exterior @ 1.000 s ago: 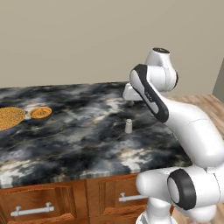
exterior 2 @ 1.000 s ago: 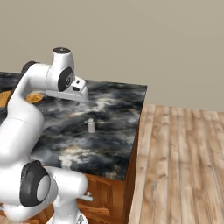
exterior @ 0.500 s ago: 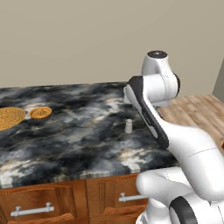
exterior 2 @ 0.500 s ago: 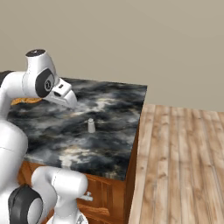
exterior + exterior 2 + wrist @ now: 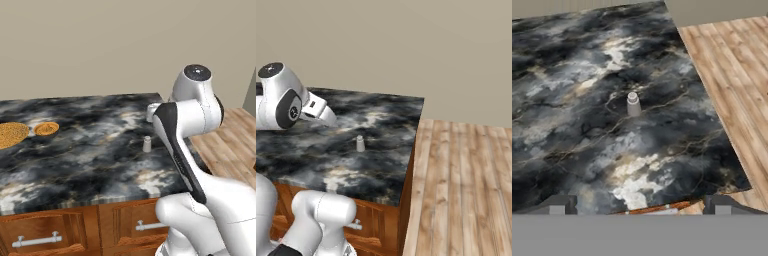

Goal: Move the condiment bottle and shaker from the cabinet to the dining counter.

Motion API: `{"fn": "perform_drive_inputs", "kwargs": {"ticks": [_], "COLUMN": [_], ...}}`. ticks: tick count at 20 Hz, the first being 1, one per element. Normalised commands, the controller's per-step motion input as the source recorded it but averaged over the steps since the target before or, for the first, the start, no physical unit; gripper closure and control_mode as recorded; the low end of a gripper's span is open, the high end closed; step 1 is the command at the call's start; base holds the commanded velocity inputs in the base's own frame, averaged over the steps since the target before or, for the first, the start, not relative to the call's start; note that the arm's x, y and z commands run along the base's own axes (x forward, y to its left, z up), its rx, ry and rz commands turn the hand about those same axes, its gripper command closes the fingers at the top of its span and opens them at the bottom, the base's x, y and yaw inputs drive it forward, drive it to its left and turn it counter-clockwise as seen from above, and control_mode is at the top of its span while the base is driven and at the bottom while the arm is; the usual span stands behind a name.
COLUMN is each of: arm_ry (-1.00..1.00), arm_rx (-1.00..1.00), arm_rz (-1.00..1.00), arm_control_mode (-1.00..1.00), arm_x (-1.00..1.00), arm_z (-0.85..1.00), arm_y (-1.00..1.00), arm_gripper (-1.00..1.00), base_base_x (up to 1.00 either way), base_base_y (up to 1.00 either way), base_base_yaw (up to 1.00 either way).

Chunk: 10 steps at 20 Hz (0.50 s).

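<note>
Pale shaker stands upright on the marbled dining counter.

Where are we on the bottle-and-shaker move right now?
Done: the shaker stands upright on the dining counter, away from the two golden-orange rounds at the far left. In hand: nothing; the hand is open and empty, looking down on the shaker from above the counter's near edge. Left: the condiment bottle is not on the counter, so it would still need fetching from the cabinet.
</note>
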Motion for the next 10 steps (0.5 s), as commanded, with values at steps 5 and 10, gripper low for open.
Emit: {"fn": "perform_drive_inputs", "kwargs": {"ticks": [5,10], "arm_ry": [-0.15,-0.07], "arm_rx": [0.00,0.00], "arm_rz": [0.22,0.10], "arm_control_mode": [-1.00,-1.00], "arm_x": [-0.61,-0.44], "arm_z": [0.11,0.09], "arm_y": [-0.10,0.00], "arm_gripper": [-1.00,-1.00], "base_base_x": [0.00,0.00], "base_base_y": [0.00,0.00], "base_base_yaw": [0.00,0.00]}}
